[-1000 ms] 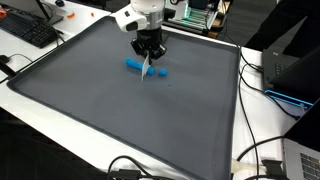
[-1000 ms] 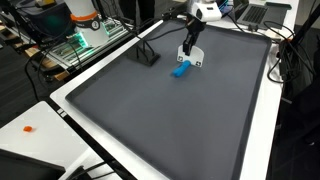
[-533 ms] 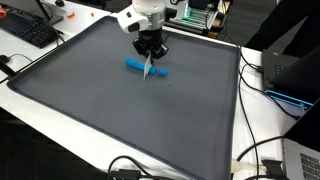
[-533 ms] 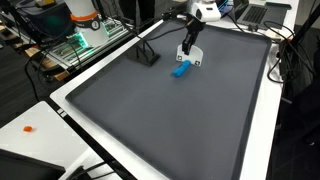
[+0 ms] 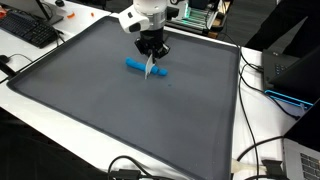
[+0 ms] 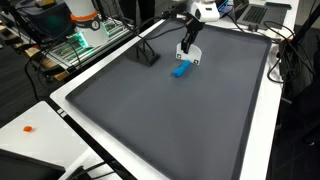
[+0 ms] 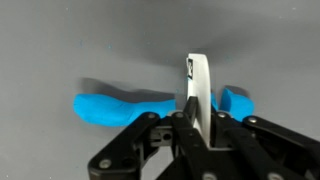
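Observation:
My gripper (image 5: 151,50) is shut on a thin white blade (image 5: 151,68) and holds it upright, edge down. The blade stands over a long blue soft-looking piece (image 5: 136,66) that lies on the dark mat (image 5: 90,100). In the wrist view the blade (image 7: 198,85) crosses the blue piece (image 7: 120,107), which shows on both sides of it, and my gripper (image 7: 197,125) clamps its lower part. I cannot tell whether the blade's edge touches the blue piece. In an exterior view the gripper (image 6: 190,47) is just behind the blue piece (image 6: 180,70).
A raised dark rim (image 5: 60,115) frames the mat. A small black stand (image 6: 147,56) sits on the mat near the blue piece. A keyboard (image 5: 30,30), a laptop (image 5: 290,70) and cables (image 5: 255,160) lie outside the rim.
The gripper and the white blade have shifted very slightly sideways along the blue piece. The long part of the blue piece has not moved, but its end by the blade has been pushed up to a small blue bit.

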Robot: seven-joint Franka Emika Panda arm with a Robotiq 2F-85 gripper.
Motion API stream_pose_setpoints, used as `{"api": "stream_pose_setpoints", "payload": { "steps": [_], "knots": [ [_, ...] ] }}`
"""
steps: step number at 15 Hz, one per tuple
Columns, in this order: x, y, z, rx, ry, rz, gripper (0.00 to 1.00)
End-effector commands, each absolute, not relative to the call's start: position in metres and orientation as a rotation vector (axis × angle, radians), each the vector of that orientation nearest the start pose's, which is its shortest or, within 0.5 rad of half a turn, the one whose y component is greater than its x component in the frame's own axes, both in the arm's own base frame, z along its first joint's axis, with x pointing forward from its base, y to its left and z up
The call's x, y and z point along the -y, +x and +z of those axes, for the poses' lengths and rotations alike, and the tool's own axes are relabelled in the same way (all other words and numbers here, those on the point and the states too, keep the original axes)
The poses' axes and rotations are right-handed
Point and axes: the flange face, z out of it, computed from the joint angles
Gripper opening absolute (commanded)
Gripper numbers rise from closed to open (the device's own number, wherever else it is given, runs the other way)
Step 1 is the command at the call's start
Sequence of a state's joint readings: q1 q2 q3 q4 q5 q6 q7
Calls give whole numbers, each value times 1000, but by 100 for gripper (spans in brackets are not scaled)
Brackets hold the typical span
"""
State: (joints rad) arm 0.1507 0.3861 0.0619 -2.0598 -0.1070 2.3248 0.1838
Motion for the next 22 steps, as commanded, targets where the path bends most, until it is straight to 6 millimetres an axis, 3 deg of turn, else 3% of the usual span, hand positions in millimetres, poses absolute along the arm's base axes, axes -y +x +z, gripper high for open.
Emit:
{"api": "stream_pose_setpoints", "payload": {
  "steps": [1, 12, 15, 22],
  "knots": [
    [-122, 562, 240, 113, -3214, 199, 2],
    [-97, 579, 289, 73, -3275, 42, 2],
    [-91, 582, 290, 76, -3277, 34, 2],
    [-89, 584, 271, 98, -3274, 71, 2]
  ]
}}
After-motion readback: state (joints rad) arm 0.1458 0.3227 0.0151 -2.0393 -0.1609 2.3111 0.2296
